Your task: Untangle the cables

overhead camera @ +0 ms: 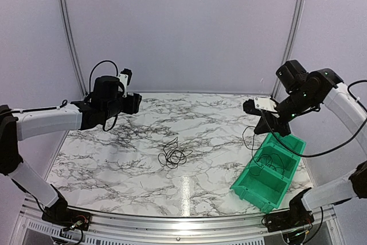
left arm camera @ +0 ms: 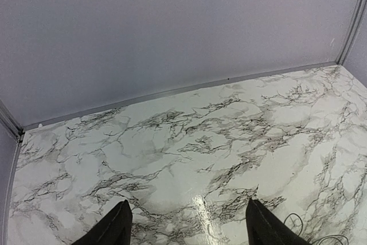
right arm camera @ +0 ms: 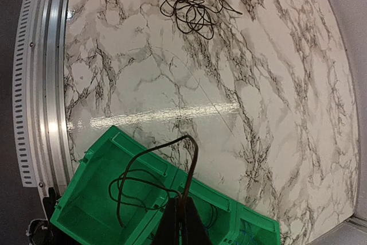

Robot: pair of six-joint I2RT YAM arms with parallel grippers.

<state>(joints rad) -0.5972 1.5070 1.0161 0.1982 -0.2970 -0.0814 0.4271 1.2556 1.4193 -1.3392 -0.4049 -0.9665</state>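
One black cable (right arm camera: 195, 148) hangs from the right pincer (right arm camera: 182, 205), whose fingers are pressed together on its upper end. The strand droops straight below the pincer in loose loops into a compartment of the green bin (right arm camera: 86, 196). By my reading, that strand is already freed and about to be dropped, so the job is partly done. The rest is a small knot of thin black cables (overhead camera: 174, 154) lying on the marble table (overhead camera: 114, 164), well apart from the right pincer and out toward the middle of the table. The knot is also below and to the right of the left pincer (left arm camera: 186, 228), which hovers with its fingers spread and nothing between them. How many strands the knot holds, and where they cross, is too fine to tell. The left wrist view cuts it off to a few loops at its lower right corner. A faint thin wire seems to lie in another compartment, but I cannot make it out.
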